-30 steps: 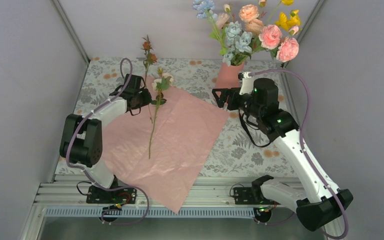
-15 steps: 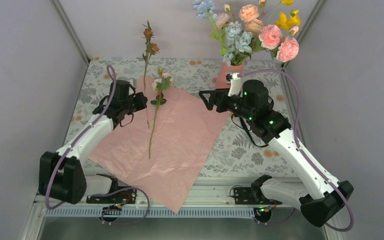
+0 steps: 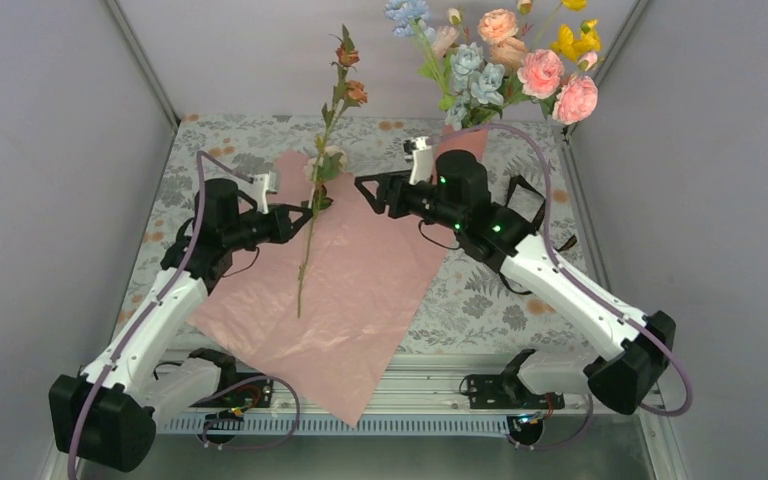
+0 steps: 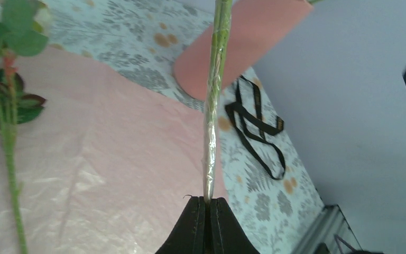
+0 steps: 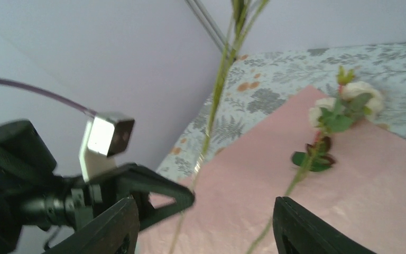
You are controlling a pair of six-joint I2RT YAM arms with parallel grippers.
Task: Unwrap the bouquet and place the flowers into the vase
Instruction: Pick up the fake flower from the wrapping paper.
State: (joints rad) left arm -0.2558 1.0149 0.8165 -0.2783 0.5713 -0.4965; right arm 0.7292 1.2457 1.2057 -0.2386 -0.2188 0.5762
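On the pink paper sheet point(image 3: 360, 290), spread over the patterned tablecloth point(image 3: 460, 300), we see a white flower point(image 3: 326, 160) lying with its stem running toward 6 o'clock. At the sheet's 11 o'clock edge our left gripper point(image 3: 306, 212) points toward 3 o'clock. Its fingers are pinched tight partway up an orange-budded stem point(image 4: 210, 132), which rises off the table and leans toward 1 o'clock. Our right gripper point(image 3: 368, 192) faces it from 3 o'clock, just beside the stem, fingers spread apart with nothing between them. The vase point(image 4: 264, 37) stands at the table's 1 o'clock, mostly hidden behind the right arm in the top view, with blue, pink, peach and yellow flowers point(image 3: 505, 55) in it.
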